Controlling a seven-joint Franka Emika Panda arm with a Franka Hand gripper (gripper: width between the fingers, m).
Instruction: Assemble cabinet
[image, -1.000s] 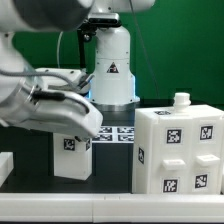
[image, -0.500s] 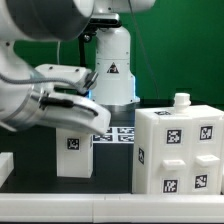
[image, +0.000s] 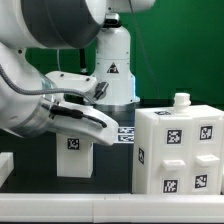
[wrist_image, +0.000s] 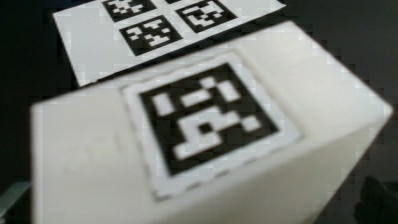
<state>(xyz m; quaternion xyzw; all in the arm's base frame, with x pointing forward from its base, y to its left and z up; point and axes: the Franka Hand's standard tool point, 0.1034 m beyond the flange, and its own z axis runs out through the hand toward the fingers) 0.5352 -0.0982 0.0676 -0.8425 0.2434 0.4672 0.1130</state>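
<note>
Smooth white rounded arm (image: 40, 95) shells with grey joint sections — glossy plastic. Thin dark cable along the forearm. White conical base (image: 112, 65) bearing a black triangle sticker (image: 113, 70).

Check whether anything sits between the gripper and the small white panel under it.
Nothing visible does. In the exterior view the arm's head hangs right over the upright panel, and the wrist view shows only the panel's tagged face close up, with the marker board behind. The fingertips themselves are not visible.
</note>
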